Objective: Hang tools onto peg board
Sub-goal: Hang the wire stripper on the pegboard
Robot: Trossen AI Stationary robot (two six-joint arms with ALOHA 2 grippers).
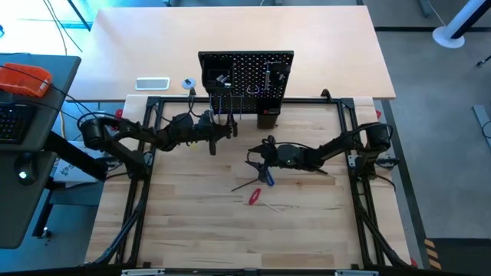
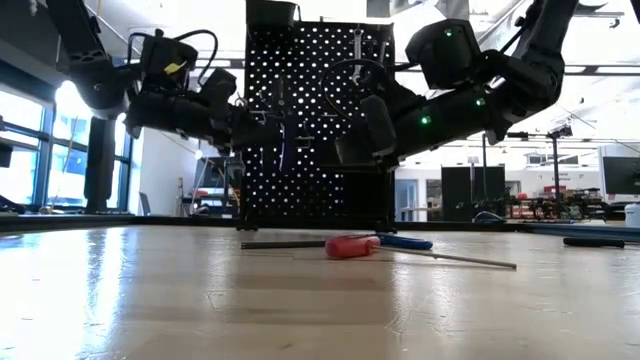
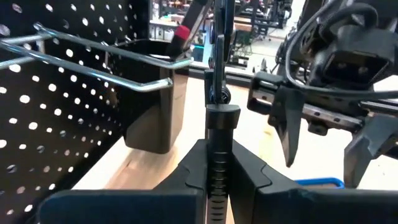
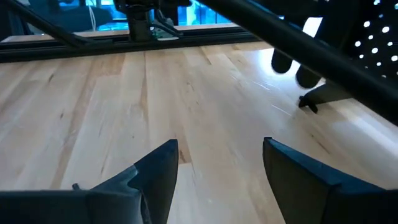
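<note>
Firmly pressed together, the left gripper's [image 3: 214, 177] jaws pinch a slim dark tool [image 3: 219, 93] upright just in front of the peg board [image 1: 245, 75], beside its small black bin [image 3: 152, 99]. Nearby, the right gripper [image 4: 217, 171] hovers with jaws spread above the counter [image 1: 192, 222], where a red-handled screwdriver [image 1: 254, 196] and blue-handled hex key [image 1: 268, 177] lie before the board.

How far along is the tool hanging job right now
Partly done. Some tools already hang on the peg board. In hand: the left gripper is shut on a slim black tool beside a hook. Left: the red-handled screwdriver and blue-handled tool lie on the table; the right gripper is open, empty.
</note>
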